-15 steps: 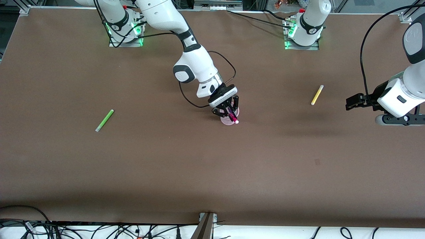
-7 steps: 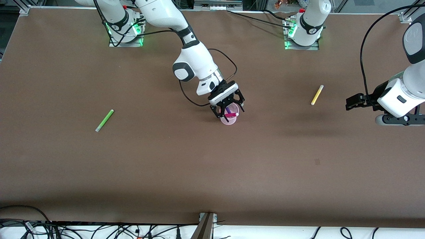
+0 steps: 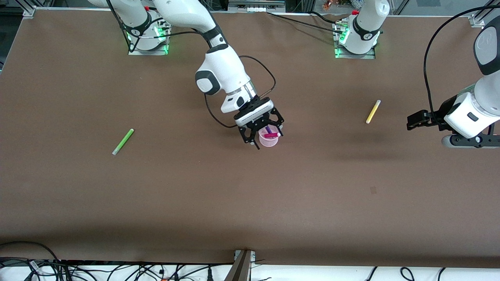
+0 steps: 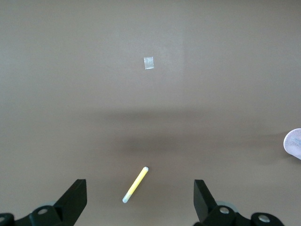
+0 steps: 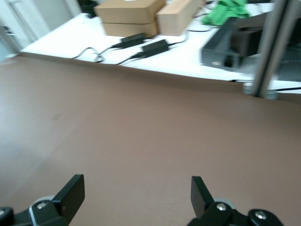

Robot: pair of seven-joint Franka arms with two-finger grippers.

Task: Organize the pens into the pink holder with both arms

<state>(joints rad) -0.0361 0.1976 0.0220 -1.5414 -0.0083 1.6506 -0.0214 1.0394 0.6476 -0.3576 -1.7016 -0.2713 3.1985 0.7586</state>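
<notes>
The pink holder (image 3: 269,141) stands mid-table. A magenta pen (image 3: 270,135) leans in it with its pale cap at the rim, and a purple pen (image 3: 268,129) stands beside it. My right gripper (image 3: 265,136) hangs open and empty just over the holder; its wrist view shows its gripper (image 5: 135,195) and bare table. The green pen (image 3: 123,141) lies toward the right arm's end. The yellow pen (image 3: 373,111) lies toward the left arm's end. My left gripper (image 3: 412,121) waits open beside it, and its wrist view shows the gripper (image 4: 139,202), the yellow pen (image 4: 135,184) and the holder's edge (image 4: 294,142).
A small tape square (image 3: 373,190) marks the brown table nearer the front camera, also in the left wrist view (image 4: 148,62). The right wrist view shows the table's edge (image 5: 141,70) with boxes and cables past it. A metal post (image 3: 242,265) stands at the front edge.
My right gripper, shut on the magenta pen over the holder one second ago, has opened and let it go into the holder, then shifted slightly toward the right arm's end. The left arm has not moved.
</notes>
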